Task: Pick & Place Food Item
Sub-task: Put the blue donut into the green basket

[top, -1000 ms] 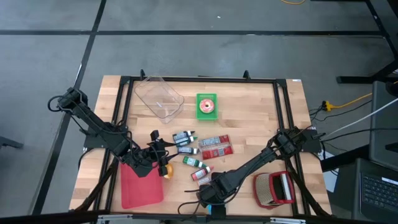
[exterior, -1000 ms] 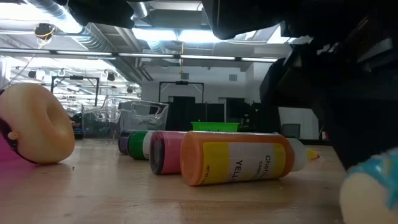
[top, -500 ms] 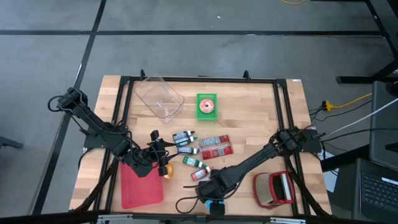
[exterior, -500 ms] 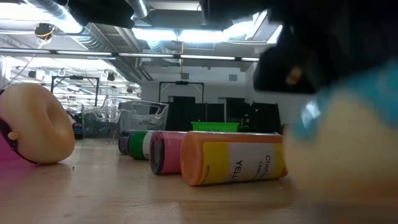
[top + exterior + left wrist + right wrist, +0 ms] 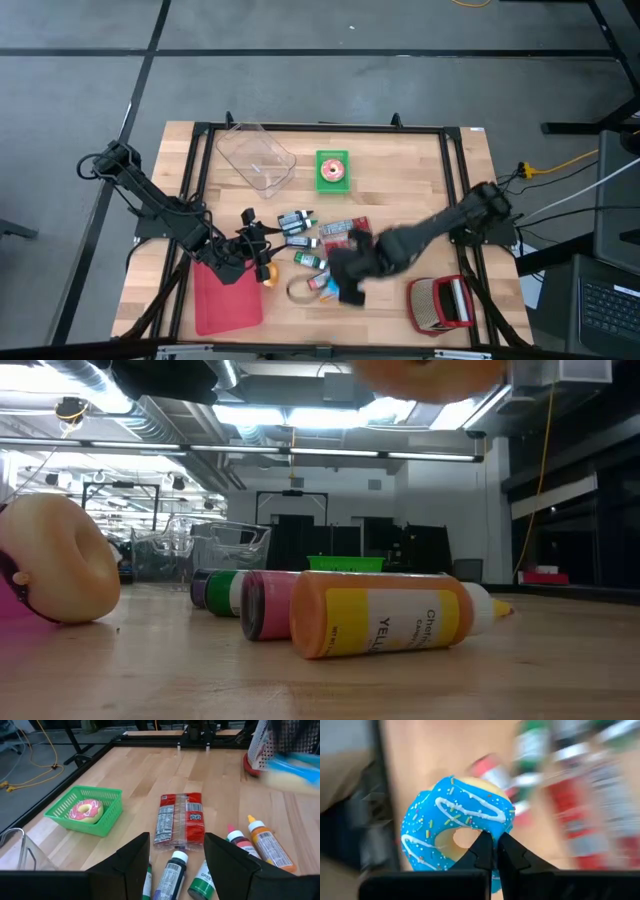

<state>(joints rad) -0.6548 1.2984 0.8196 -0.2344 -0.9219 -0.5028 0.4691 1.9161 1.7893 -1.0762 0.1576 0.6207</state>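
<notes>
A blue-iced donut with white stripes and sprinkles hangs in my right gripper, which is shut on it. In the high view that gripper is a blur over the bottles near the table's middle front. The low view shows the donut's underside high above the table. My left gripper stands open at the front left with nothing between its fingers. A plain beige donut stands tilted on the table at the edge of a pink board beside it. A green basket at the far middle holds a pink donut. My right gripper pinches the blue donut's ring at the edge of its hole between its two fingers, whose tips meet there and hide the spot itself. The fingers come steeply from above. The donut is lifted clear of the table and hangs tilted, iced face toward the wrist.
Several small bottles and a red snack packet lie mid-table, with an orange bottle close to the low camera. A clear tub stands at the far left and a red-and-white mesh item at the front right.
My right gripper has risen from the table's near edge and swung toward the far side, over the bottles, tipping more steeply down. The blue donut, which lay on the table by the near edge, has gone up with it and now hangs clear.
</notes>
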